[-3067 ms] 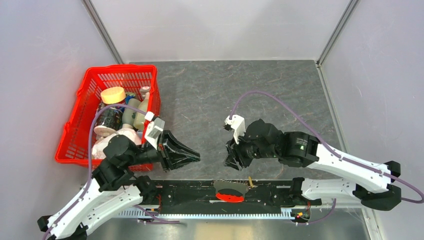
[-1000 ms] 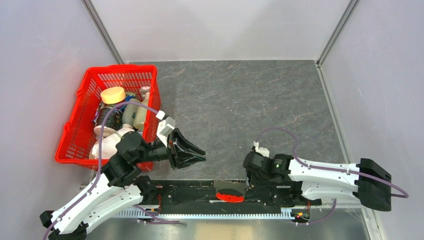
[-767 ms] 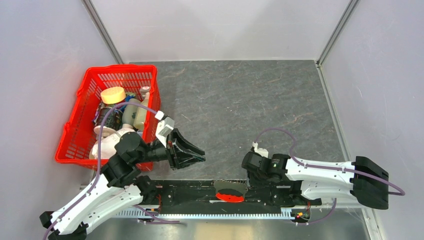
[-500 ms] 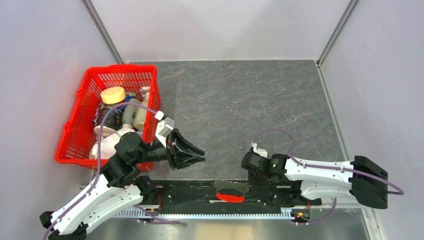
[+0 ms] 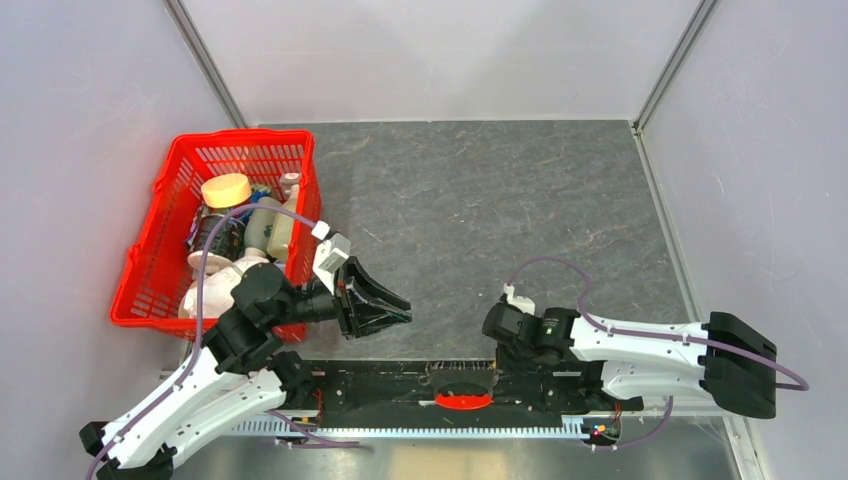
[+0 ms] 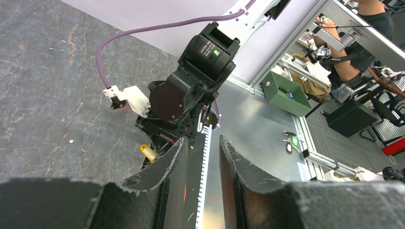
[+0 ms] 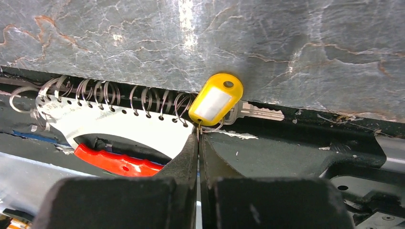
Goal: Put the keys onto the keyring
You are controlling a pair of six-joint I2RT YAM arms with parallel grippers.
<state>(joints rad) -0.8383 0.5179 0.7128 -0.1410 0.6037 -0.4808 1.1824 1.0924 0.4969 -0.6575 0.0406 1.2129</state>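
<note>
In the right wrist view a silver key (image 7: 260, 112) with a yellow tag (image 7: 216, 99) lies at the table's near edge. My right gripper (image 7: 198, 136) is shut, its tips pinching the thin wire loop under the tag. Left of it lies the keyring (image 7: 100, 119), a white curved plate with several wire rings and a red piece (image 7: 114, 162). From above, the right gripper (image 5: 497, 358) points down at the near edge beside the keyring (image 5: 462, 372). My left gripper (image 5: 397, 306) hangs open and holds nothing; its camera sees the yellow tag (image 6: 148, 152) past the left gripper (image 6: 203, 149).
A red basket (image 5: 150, 260) full of bottles and toys stands at the left, just behind the left arm. A black rail (image 5: 380, 385) with a toothed strip runs along the near edge between the arm bases. Grey walls close the table on three sides.
The right gripper came from mid-table to the near edge, then shut at the yellow-tagged key over the last second. The keyring's red piece has shifted nearer the front. The left arm barely moved.
</note>
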